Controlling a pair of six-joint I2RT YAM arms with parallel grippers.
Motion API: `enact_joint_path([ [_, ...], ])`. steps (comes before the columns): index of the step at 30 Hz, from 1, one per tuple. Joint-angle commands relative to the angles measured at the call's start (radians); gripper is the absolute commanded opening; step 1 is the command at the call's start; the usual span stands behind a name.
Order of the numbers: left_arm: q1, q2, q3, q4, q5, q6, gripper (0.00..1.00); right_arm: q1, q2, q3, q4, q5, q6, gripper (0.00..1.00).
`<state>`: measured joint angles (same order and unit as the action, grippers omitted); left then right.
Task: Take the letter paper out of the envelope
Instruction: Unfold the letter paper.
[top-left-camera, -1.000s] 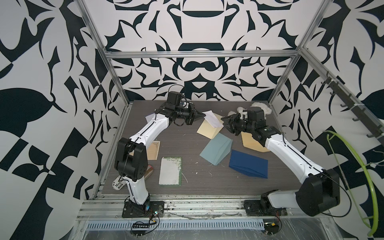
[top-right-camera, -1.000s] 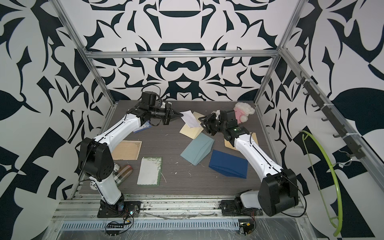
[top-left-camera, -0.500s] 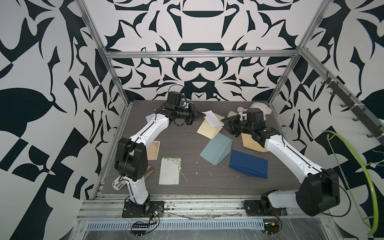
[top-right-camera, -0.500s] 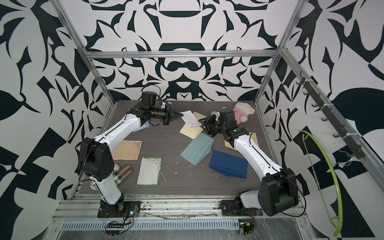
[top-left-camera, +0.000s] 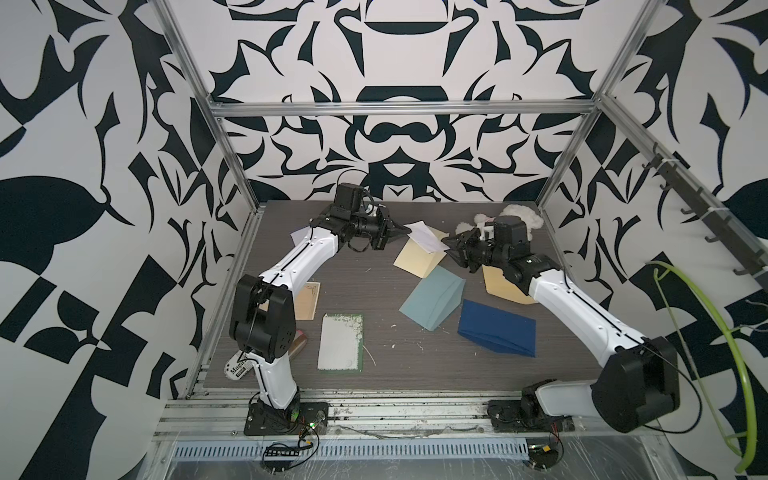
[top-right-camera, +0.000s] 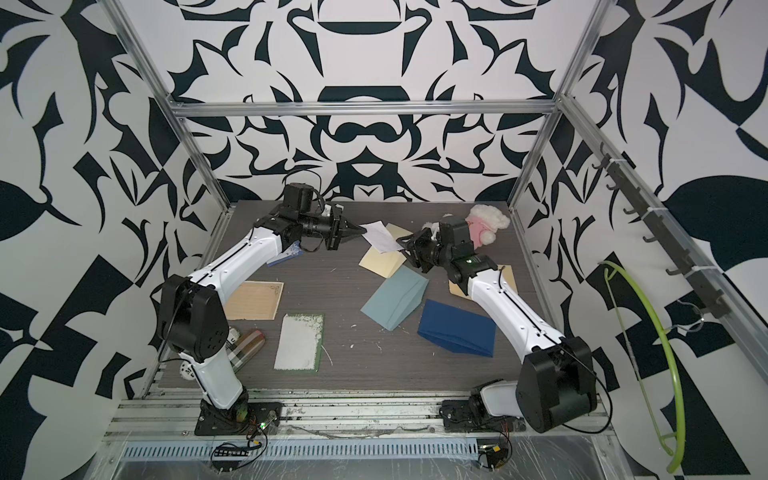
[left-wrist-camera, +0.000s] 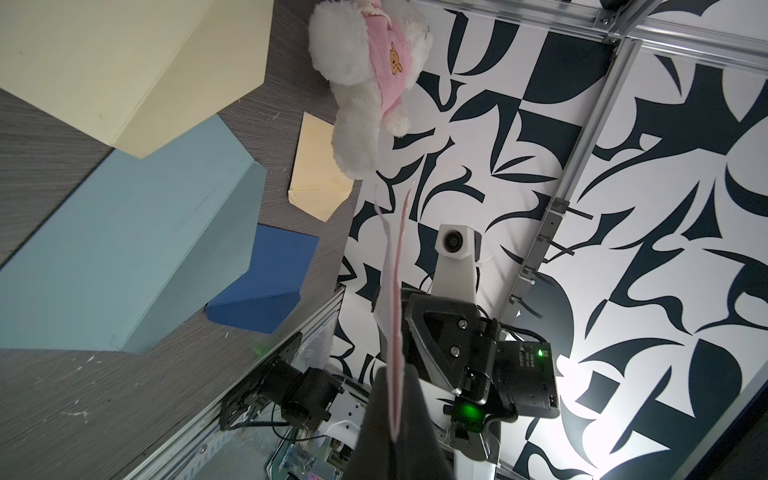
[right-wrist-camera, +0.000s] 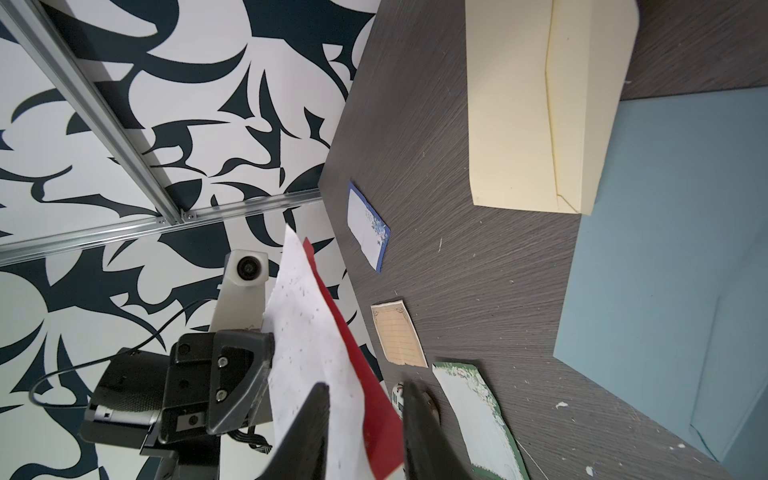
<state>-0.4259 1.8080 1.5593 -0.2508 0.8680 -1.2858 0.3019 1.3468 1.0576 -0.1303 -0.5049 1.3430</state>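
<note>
White dotted letter paper (right-wrist-camera: 307, 332) and red envelope (right-wrist-camera: 370, 407): layered together, aloft over the far part of the table (top-left-camera: 374, 316), between the two arms.

Left gripper (top-left-camera: 401, 230): jaws pressed together on the paper's edge; envelope possibly in the same pinch, cannot tell.

Right gripper (right-wrist-camera: 365, 386): jaws spread either side of the envelope's corner, not yet clamped.

Progress, as judged: partway. Paper showing past the envelope; clamp and pull-apart left to do.

On the dark wood-grain table, near to far: green-bordered sheet (top-left-camera: 340, 343), navy envelope (top-left-camera: 496, 332), teal envelope (top-left-camera: 432, 303), tan lined sheet (top-right-camera: 253, 299), cream envelope (top-left-camera: 415, 264), pink-and-white plush toy (top-right-camera: 484, 222) at the back corner.

Beyond: aluminium frame (top-left-camera: 399, 107), black-and-white patterned walls (top-left-camera: 395, 137).
</note>
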Motion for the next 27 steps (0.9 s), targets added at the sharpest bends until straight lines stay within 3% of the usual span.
enact_joint_path([
  [1,-0.005,0.02,0.021,-0.005,0.001,0.014,0.0,0.008,-0.035,0.046,0.018,-0.007,-0.014,0.32],
  [27,-0.019,0.036,0.075,-0.128,-0.025,0.107,0.0,0.02,-0.041,0.086,-0.109,0.017,-0.097,0.06],
])
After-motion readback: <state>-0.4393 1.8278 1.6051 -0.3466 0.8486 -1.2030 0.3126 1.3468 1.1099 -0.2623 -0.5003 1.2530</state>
